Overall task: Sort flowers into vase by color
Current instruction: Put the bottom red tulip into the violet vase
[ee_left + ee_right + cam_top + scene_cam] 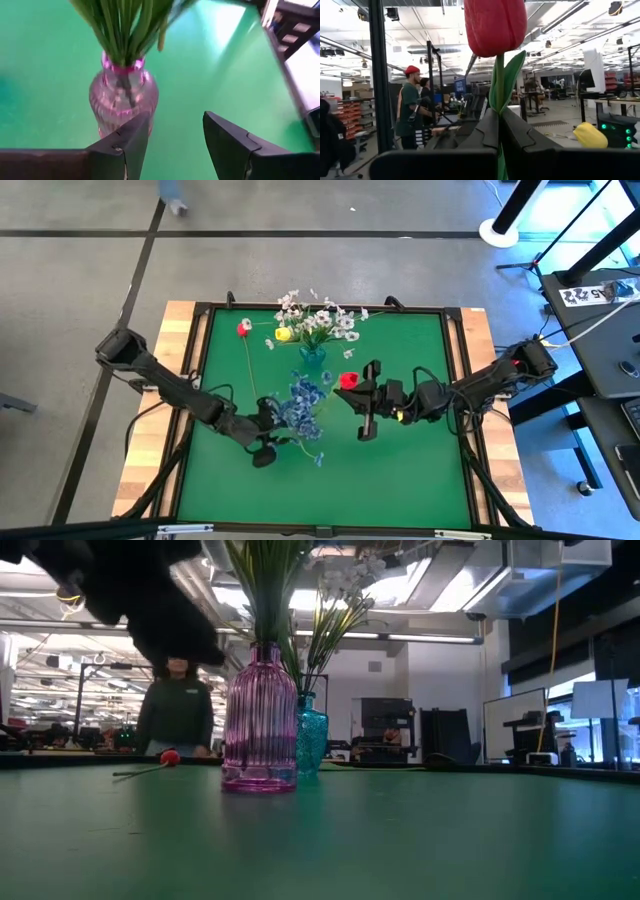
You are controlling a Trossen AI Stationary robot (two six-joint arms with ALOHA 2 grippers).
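We see a red tulip [495,25] pinched upright by its stem in the right gripper [497,125] above the green table [400,470]. The left gripper [172,145] gapes empty beside the pink vase [122,100] of blue flowers [303,402].

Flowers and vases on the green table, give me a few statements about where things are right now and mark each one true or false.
1. The right gripper has its jaws shut on the red tulip. True.
2. The left gripper holds a flower. False: its jaws are open and empty, near the pink vase.
3. The pink vase is empty. False: green stems stand in it.
4. A red flower lies on the table. True.
5. The teal vase lies tipped over. False: it stands upright.
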